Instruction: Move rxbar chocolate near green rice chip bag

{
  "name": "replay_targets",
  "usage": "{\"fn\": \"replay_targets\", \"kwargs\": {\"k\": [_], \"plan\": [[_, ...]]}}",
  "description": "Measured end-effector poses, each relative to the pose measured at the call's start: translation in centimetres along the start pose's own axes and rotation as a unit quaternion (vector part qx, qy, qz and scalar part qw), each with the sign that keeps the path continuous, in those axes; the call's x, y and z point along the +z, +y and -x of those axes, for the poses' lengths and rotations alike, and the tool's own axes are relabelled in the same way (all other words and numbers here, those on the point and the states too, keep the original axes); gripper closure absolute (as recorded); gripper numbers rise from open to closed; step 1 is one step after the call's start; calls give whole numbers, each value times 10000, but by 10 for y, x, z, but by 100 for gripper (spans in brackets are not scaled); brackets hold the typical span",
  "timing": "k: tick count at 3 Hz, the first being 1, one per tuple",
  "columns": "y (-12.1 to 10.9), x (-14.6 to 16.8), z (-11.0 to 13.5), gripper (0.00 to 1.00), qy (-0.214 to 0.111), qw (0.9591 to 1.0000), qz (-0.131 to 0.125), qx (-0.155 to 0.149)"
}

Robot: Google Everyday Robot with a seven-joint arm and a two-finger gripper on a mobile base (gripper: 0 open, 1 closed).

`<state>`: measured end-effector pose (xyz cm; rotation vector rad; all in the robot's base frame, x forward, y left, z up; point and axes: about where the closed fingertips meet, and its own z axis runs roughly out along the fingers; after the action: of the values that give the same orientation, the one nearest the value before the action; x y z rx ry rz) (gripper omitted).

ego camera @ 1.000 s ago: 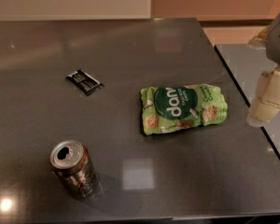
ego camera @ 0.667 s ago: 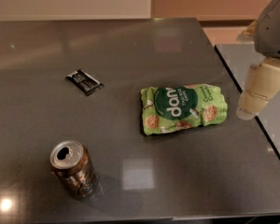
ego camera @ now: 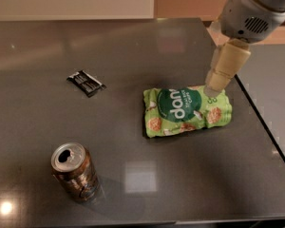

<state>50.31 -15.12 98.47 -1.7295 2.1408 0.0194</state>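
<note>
The rxbar chocolate (ego camera: 86,82) is a small flat black wrapper with white lettering, lying on the dark table at the left of centre. The green rice chip bag (ego camera: 187,110) lies on its side right of centre, light green with a dark green round logo. The gripper (ego camera: 213,90) comes down from the arm at the upper right; its cream-coloured tip hangs over the bag's upper right corner, far from the rxbar. It holds nothing that I can see.
A brown drink can (ego camera: 76,172) with an opened top stands upright near the table's front left. The dark glossy table (ego camera: 133,51) ends at a right edge just past the bag, with a lower grey surface beyond it.
The arm has moved left and inward from beyond the table's right edge, so the gripper now hangs over the bag's upper right corner. The rxbar, bag and can have not moved.
</note>
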Motion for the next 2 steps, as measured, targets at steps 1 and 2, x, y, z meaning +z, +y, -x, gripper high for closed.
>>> {"fn": "replay_targets", "kwargs": {"k": [1,2], "plan": [[-23,27,45,0,-294,9995,100,-22],[-31,40,73,0,-458,9988,154,-31]]}}
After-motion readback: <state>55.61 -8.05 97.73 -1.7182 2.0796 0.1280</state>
